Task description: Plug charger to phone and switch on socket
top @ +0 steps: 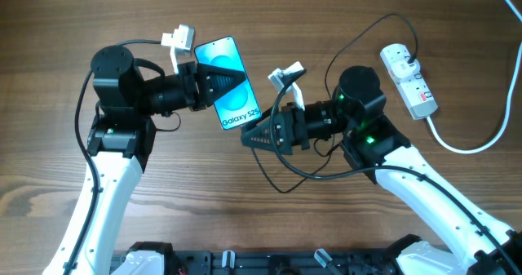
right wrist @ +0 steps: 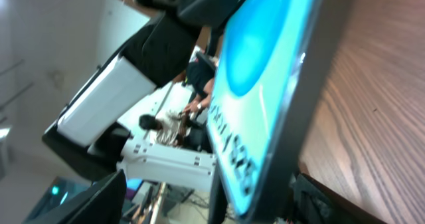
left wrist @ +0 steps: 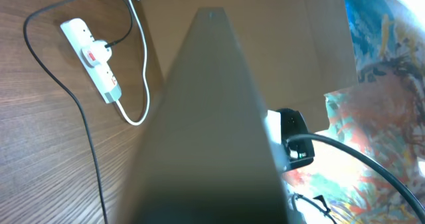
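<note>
The phone (top: pixel 237 112), turquoise screen up, is held above the table by my left gripper (top: pixel 232 81), which is shut on its middle. My right gripper (top: pixel 249 136) is open at the phone's lower end. In the right wrist view the phone's edge (right wrist: pixel 292 117) stands between the spread fingers (right wrist: pixel 93 197). The charger's black cable (top: pixel 359 32) runs from a plug in the white socket (top: pixel 409 81) and loops under my right arm; its tip is hidden. The left wrist view shows the phone's edge (left wrist: pixel 212 117) and the socket (left wrist: pixel 93 58).
The socket's thick white cord (top: pixel 473 144) curves off toward the right table edge. Slack black cable (top: pixel 285 185) lies on the wood in front of my right arm. A black rail (top: pixel 245 263) runs along the near edge.
</note>
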Robot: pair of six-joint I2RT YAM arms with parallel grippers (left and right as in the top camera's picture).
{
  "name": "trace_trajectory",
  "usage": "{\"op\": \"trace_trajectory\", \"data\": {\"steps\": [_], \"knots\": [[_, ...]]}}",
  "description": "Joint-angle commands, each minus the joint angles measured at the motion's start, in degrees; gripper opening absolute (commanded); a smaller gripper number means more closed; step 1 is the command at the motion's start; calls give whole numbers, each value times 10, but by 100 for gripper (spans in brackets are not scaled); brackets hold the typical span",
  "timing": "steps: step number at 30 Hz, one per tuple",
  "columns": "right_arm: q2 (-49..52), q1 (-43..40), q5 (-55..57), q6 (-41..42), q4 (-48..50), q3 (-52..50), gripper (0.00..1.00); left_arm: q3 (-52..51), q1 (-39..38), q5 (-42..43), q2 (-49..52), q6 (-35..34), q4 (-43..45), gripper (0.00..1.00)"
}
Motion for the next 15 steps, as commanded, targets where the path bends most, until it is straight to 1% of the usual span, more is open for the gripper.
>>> {"op": "trace_trajectory", "data": {"steps": [1,3,5,15], "knots": [[-1,0,-35,-16,-1,11,86,-2,1,-5,-10,14,2,4],[-1,0,-26,-16,-1,11,90,-2,1,-5,-10,14,1,4],[-1,0,-14,-16,0,11,100,-2,1,-3,-10,16,-7,4],[-1,0,-22,-16,0,11,100,-2,1,-3,-10,18,-7,4]]}}
